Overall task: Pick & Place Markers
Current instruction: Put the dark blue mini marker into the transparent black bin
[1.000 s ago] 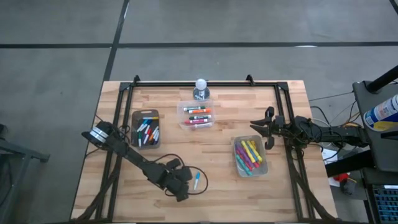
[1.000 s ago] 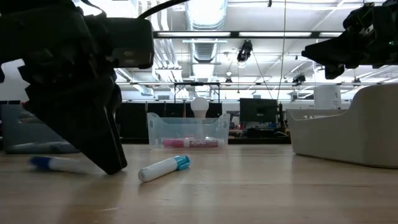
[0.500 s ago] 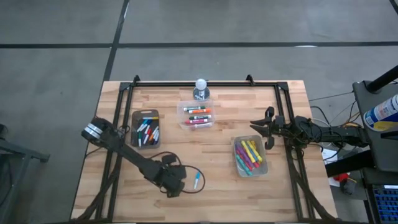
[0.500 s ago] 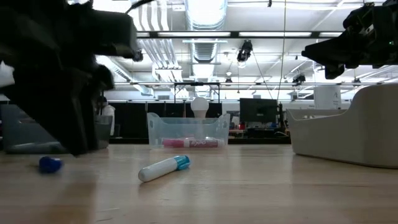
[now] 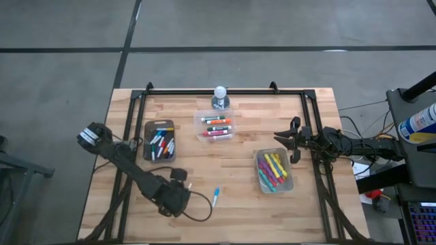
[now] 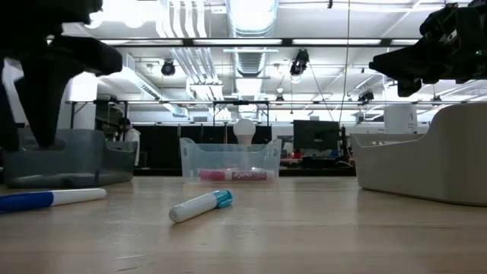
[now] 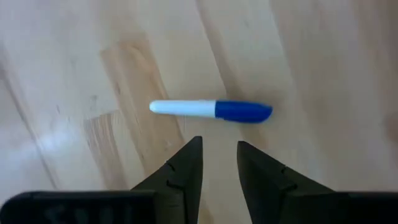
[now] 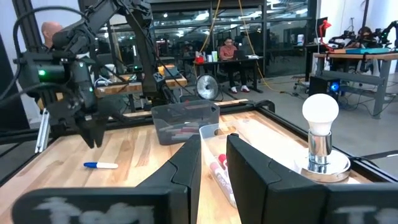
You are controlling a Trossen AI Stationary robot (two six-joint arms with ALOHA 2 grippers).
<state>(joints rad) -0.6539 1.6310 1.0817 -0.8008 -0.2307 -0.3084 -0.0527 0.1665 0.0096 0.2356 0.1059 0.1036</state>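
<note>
A blue-capped marker (image 7: pixel 211 110) with a white body is seen lying flat on the wooden worktop (image 5: pixel 238 204), just beyond the left end effector (image 7: pixel 219 163). Its fingers are a little apart and nothing is held between them. A second marker with a teal cap (image 5: pixel 215 197) lies alone near the worktop's middle front. More markers are kept in three tubs: a dark grey tub (image 5: pixel 159 141), a clear tub (image 5: pixel 216 126) and another tub (image 5: pixel 274 171). A light bulb (image 5: pixel 220 97) is stood behind the clear tub. The right end effector (image 5: pixel 285 144) is held above the right side, with its fingers slightly apart and empty.
</note>
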